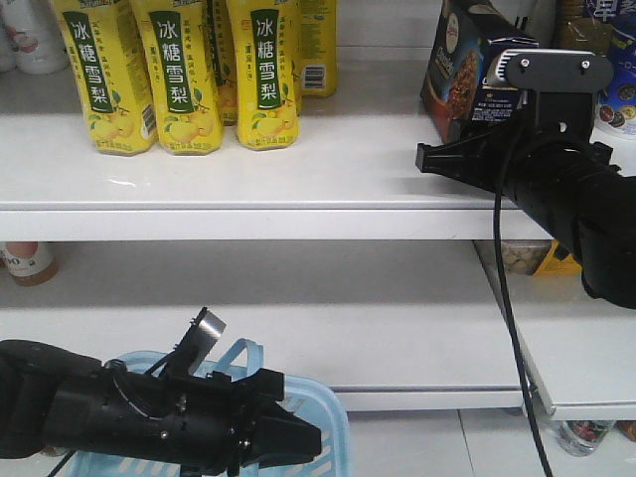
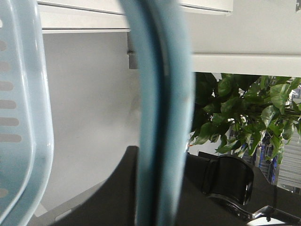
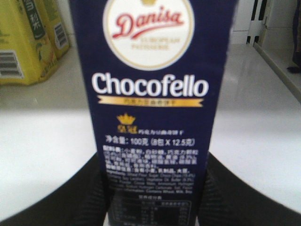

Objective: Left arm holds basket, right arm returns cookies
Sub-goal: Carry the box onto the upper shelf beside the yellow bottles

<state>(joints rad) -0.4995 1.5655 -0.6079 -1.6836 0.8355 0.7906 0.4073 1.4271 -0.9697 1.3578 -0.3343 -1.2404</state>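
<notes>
The cookies, a dark navy Danisa Chocofello box, stand upright at the right end of the upper shelf. My right gripper is shut on the box's lower part, one black finger against each side. Whether the box rests on the shelf I cannot tell. Low at the left, my left gripper is shut on the curved handle of the light blue basket. The basket's slotted wall fills the left edge of the left wrist view.
Several yellow drink cartons stand on the white upper shelf, left of the box. More packets sit behind my right arm. A small jar is on the lower shelf. A green plant stands behind.
</notes>
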